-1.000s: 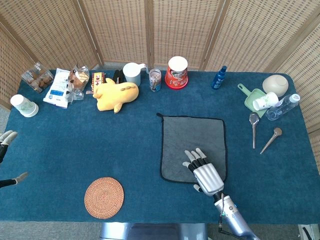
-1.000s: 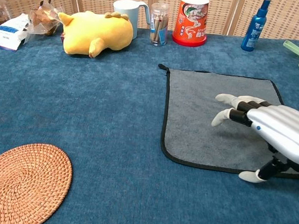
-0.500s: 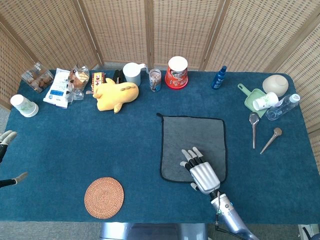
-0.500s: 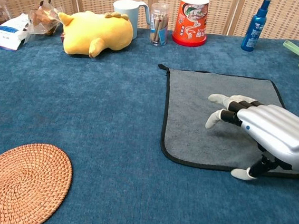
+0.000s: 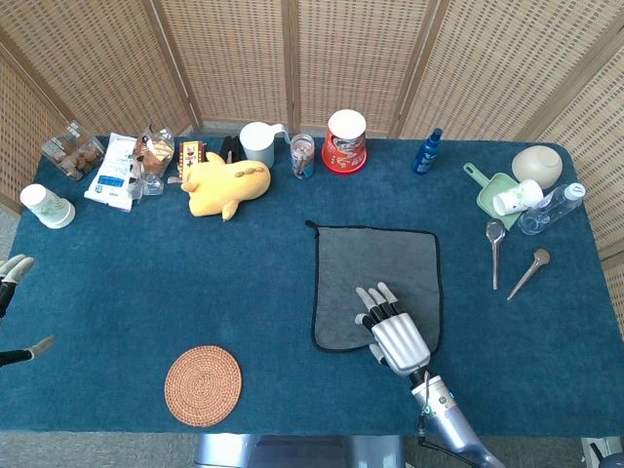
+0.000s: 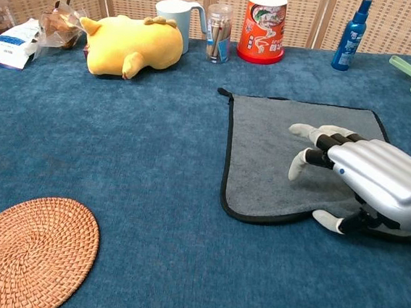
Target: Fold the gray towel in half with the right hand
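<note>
Gray rectangular towel with black trim, lying flat on the blue-covered desk, centre-right of the head view. Long axis runs near edge to far edge; hanging loop at the far-left corner.

Right hand over the towel's near edge, fingers spread and reaching down onto the cloth, thumb low at the hem. In the chest view the hem beside the thumb looks slightly lifted. Nothing plainly pinched.

Step, as judged: securing the near edge. Next calls for a firm pinch, then carrying that edge toward the far one.

Left hand at the far left margin, fingers apart, holding nothing.
</note>
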You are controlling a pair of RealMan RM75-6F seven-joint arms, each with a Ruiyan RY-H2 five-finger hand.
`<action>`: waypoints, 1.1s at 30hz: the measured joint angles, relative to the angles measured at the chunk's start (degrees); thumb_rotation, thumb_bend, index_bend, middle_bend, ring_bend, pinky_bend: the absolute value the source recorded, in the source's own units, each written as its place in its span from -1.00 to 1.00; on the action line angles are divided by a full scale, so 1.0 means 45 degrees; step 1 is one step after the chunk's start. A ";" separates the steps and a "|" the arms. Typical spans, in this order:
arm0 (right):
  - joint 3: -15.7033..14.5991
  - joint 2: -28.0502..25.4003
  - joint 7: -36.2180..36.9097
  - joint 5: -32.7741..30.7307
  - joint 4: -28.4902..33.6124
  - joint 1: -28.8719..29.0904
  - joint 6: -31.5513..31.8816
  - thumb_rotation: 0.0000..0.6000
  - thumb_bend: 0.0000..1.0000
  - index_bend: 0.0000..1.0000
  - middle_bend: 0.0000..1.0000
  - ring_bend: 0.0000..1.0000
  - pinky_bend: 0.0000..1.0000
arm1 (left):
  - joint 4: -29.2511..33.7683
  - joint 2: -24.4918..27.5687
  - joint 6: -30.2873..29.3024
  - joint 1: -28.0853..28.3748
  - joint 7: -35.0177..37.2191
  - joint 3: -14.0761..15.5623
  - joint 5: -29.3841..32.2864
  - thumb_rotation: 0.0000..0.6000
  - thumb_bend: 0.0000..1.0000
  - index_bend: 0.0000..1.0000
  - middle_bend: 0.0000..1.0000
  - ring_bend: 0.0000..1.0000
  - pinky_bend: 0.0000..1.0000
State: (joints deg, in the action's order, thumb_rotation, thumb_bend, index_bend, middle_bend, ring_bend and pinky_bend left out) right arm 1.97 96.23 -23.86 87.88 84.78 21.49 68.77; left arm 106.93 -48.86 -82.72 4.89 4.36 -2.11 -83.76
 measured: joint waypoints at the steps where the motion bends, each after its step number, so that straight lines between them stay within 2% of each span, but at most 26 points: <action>1: -0.0009 0.0009 0.0014 -0.0017 -0.0021 0.0007 -0.0021 1.00 -0.31 -0.27 -1.00 -1.00 -1.00 | 0.0005 0.0001 0.0001 -0.0001 -0.0001 0.0001 -0.0003 1.00 -0.77 -1.00 -1.00 -1.00 -1.00; 10: -0.0053 0.0097 0.0083 -0.0068 -0.0157 0.0096 -0.0093 1.00 -0.25 0.11 -1.00 -1.00 -1.00 | 0.0000 0.0013 0.0025 0.0002 0.0047 0.0000 0.0005 1.00 -0.77 -1.00 -1.00 -1.00 -1.00; 18: -0.0129 0.0204 0.0286 -0.0013 -0.0365 0.0109 -0.0018 1.00 -0.27 0.18 -1.00 -1.00 -1.00 | -0.0010 0.0036 0.0036 0.0004 0.0112 0.0003 -0.0014 1.00 -0.77 -1.00 -1.00 -1.00 -1.00; 23: -0.0162 0.0258 0.0530 0.0154 -0.0433 0.0097 0.0187 1.00 -0.27 0.30 -0.98 -1.00 -0.95 | -0.0012 0.0046 0.0047 0.0007 0.0141 0.0007 -0.0028 1.00 -0.77 -1.00 -1.00 -1.00 -1.00; 33: -0.0039 0.0388 0.0894 0.0308 -0.0666 0.0130 0.0487 1.00 -0.18 0.29 -0.97 -1.00 -0.95 | 0.0024 0.0062 0.0042 -0.0009 0.0149 0.0026 -0.0049 1.00 -0.77 -1.00 -1.00 -1.00 -1.00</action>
State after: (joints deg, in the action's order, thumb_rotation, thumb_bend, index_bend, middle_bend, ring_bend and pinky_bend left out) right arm 1.79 97.98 -19.84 89.27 81.78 22.08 70.96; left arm 107.04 -48.58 -82.53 4.85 5.03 -1.99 -83.98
